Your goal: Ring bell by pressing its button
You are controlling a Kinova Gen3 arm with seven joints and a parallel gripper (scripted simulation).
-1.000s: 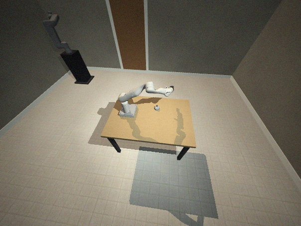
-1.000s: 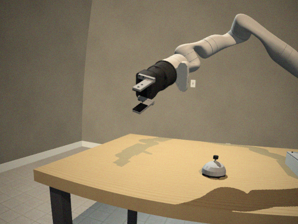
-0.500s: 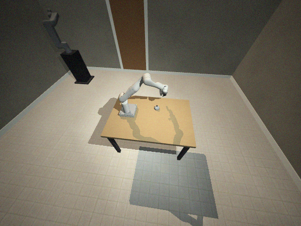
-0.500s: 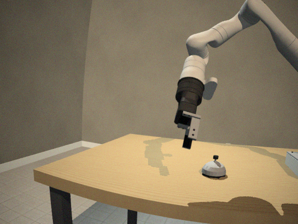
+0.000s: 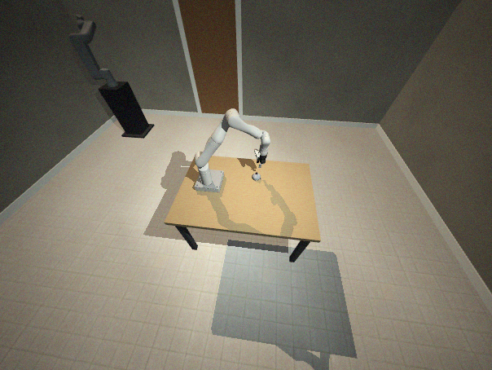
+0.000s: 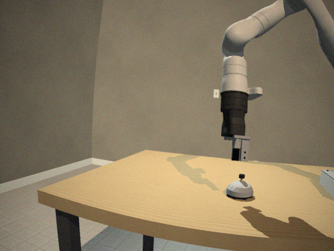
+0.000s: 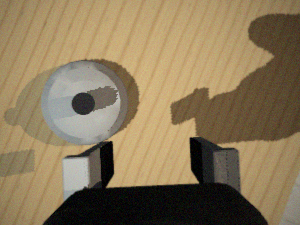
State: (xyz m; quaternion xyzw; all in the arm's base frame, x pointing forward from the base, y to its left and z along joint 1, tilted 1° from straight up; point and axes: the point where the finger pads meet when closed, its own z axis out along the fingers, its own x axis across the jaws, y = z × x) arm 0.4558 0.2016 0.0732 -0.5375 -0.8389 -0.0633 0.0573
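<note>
A grey dome bell [image 6: 239,189] with a small black button [image 6: 241,176] on top stands on the wooden table [image 6: 193,193]. In the top view the bell [image 5: 256,177] sits near the table's far middle. My gripper [image 6: 240,155] points straight down and hovers above the bell, a little behind it, with a clear gap to the button. The fingers are open and empty. In the wrist view the bell [image 7: 84,102] lies ahead and left of my gripper [image 7: 151,155], with its black button [image 7: 83,103] at the centre of the dome.
The arm's base plate [image 5: 209,182] is bolted at the table's far left corner and shows at the right edge in the exterior view [image 6: 327,181]. A second grey arm on a black pedestal [image 5: 124,107] stands by the far wall.
</note>
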